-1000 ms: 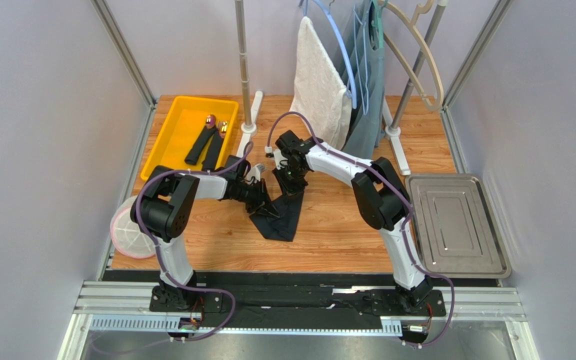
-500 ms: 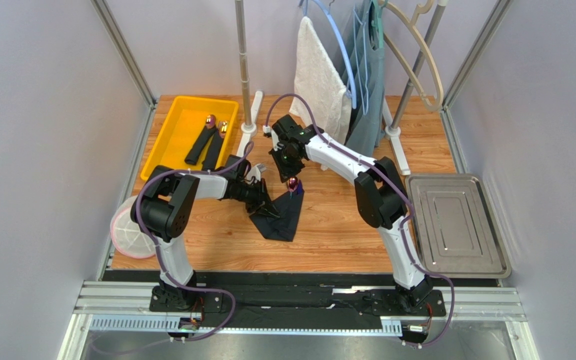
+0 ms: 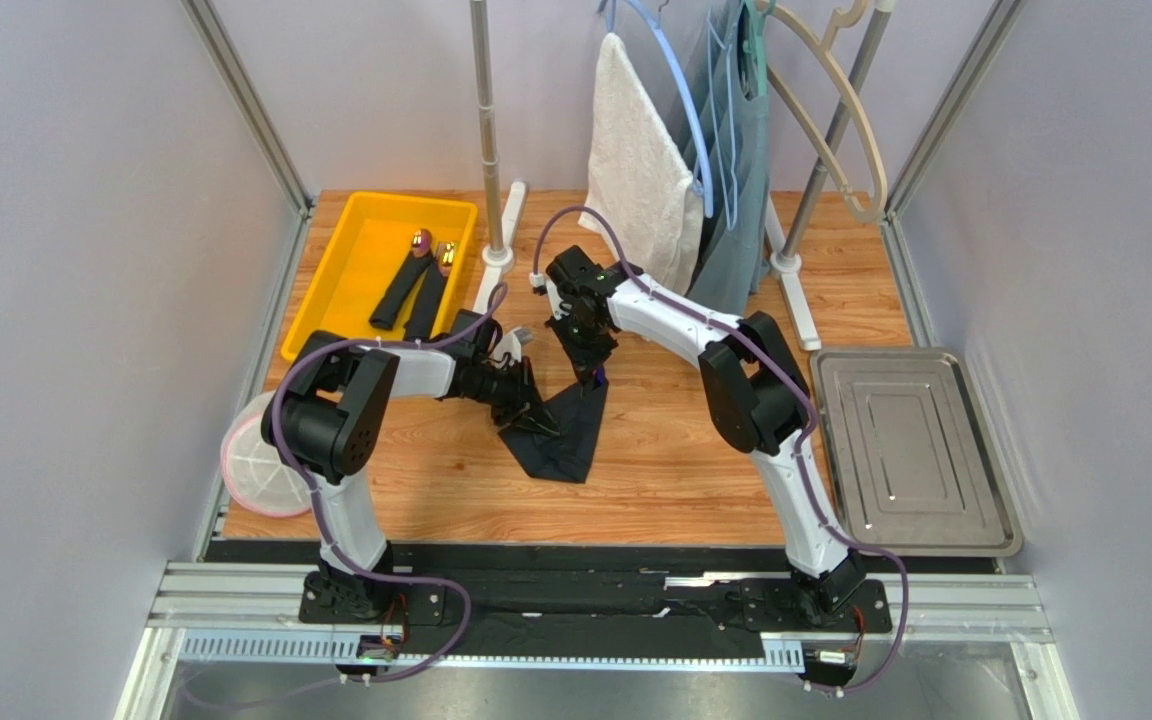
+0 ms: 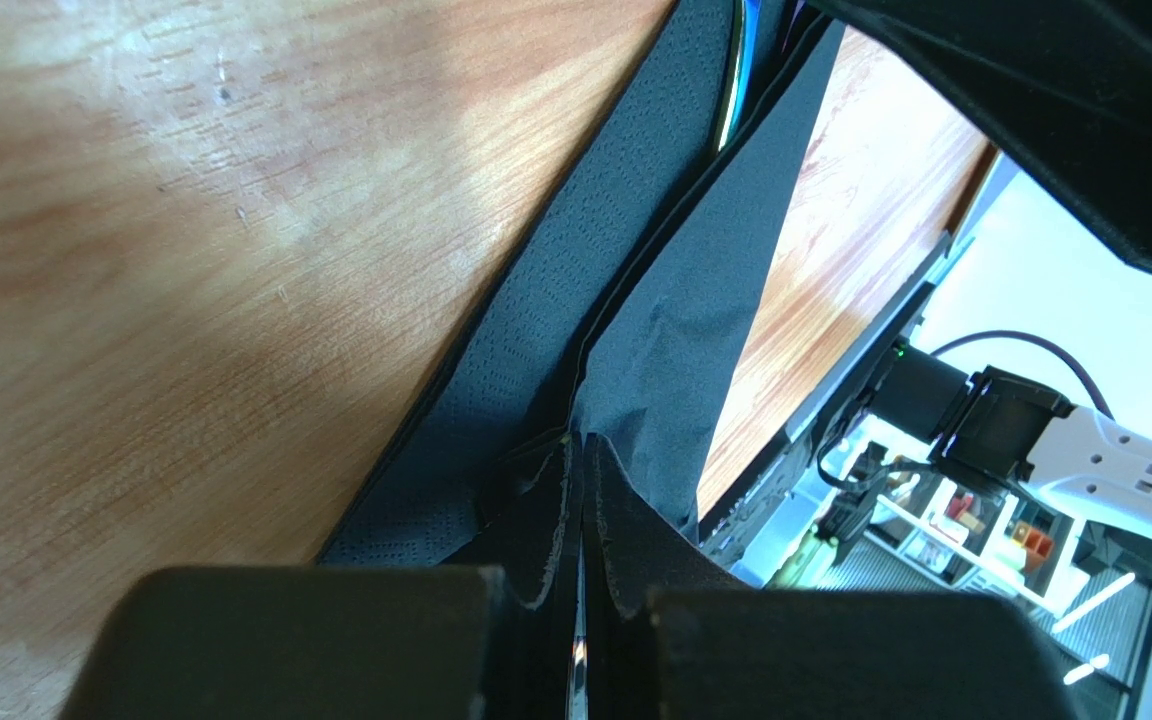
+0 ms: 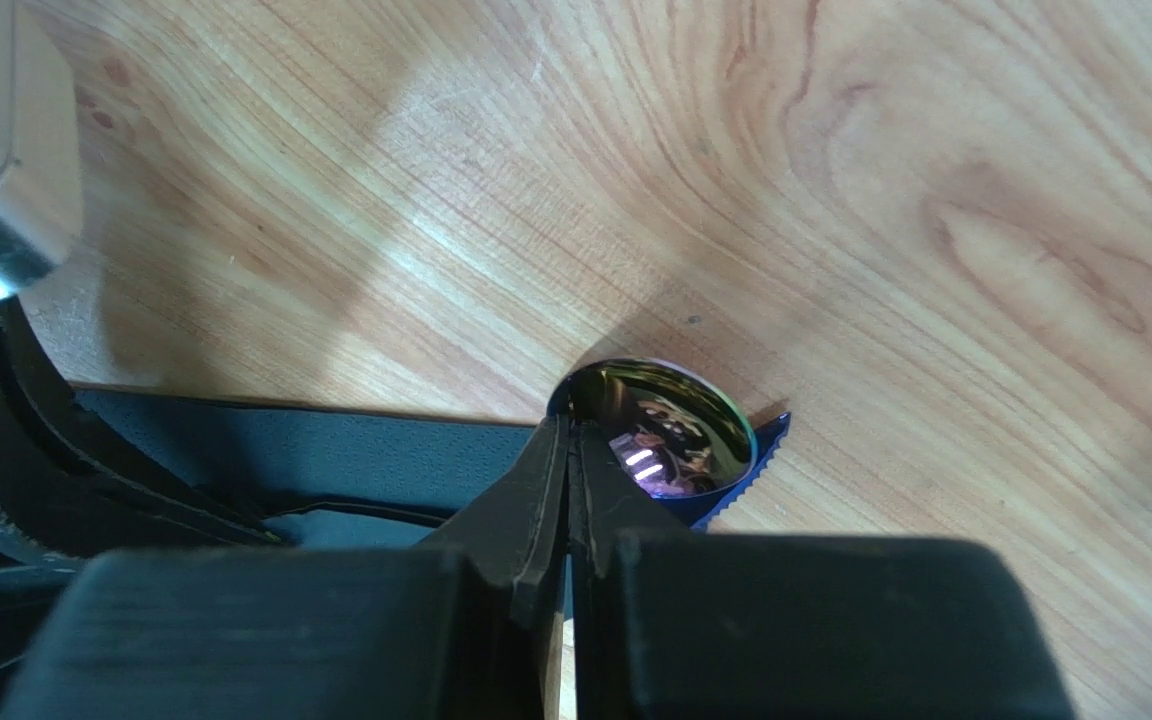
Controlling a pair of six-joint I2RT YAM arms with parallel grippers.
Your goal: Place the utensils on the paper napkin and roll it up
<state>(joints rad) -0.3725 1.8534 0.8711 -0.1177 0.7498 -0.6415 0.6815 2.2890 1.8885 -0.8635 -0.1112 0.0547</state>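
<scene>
The black paper napkin (image 3: 567, 435) lies folded on the wooden table. My left gripper (image 3: 534, 408) sits low at its left side. In the left wrist view the left gripper (image 4: 585, 443) is shut on a raised fold of the napkin (image 4: 687, 300). My right gripper (image 3: 591, 365) is shut at the napkin's far end. In the right wrist view the right gripper (image 5: 567, 435) touches the rim of a shiny purple-gold spoon head (image 5: 665, 435). This head lies on a blue serrated piece (image 5: 755, 450) beside the napkin's edge (image 5: 312, 450). I cannot tell whether the right jaws pinch anything.
A yellow bin (image 3: 334, 300) at the back left holds two utensils wrapped in black napkins. A metal tray (image 3: 913, 450) lies at the right. A white towel (image 3: 639, 150) and a grey-blue garment (image 3: 732, 180) hang from the rack behind. A pink-rimmed round object (image 3: 259, 458) sits at the left edge.
The right gripper drew back from the napkin's far end, uncovering the spoon head, then came down over it again. The left gripper and napkin have stayed put.
</scene>
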